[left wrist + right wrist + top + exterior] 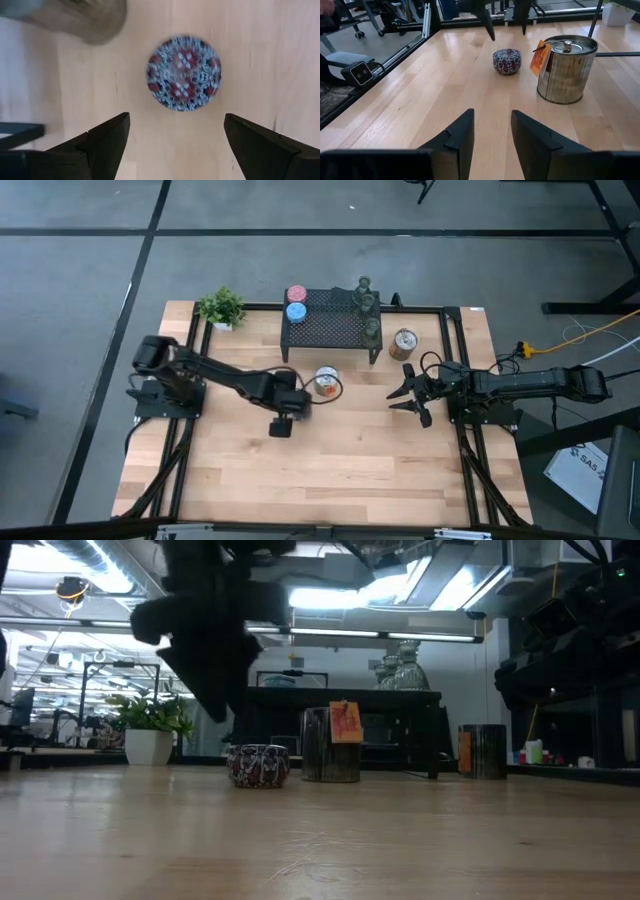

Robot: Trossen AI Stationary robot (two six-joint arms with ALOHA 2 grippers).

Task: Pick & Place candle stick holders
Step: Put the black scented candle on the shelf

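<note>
1. Two arms work over a wooden table point(330, 470); the left gripper point(303, 393) hangs above a small patterned holder point(183, 73) at the table's middle, its two fingers point(107, 136) spread wide apart with nothing between them.
2. That patterned holder, blue, red and white, stands upright on the bare wood, seen directly below the left gripper in the left wrist view and not touched by it.
3. Just beside it, on its right, stands a silver-and-orange holder point(566, 68), a shiny tin with an orange tag, apart from the patterned one.
4. The right gripper point(409, 398) waits near the right edge of the table, its fingers point(457, 137) parted and holding nothing, pointing toward the middle.
5. A second silver-and-orange holder point(403, 343) stands farther back on the right, just beside the black mesh stand point(330, 328).
6. On the stand's left end sit a pink holder point(296, 295) and a blue holder point(296, 312), touching or nearly so.
7. Clear greenish glass holders point(367, 302) stand along the stand's right end.
8. A small potted plant point(221, 307) stands at the far left corner of the table.
</note>
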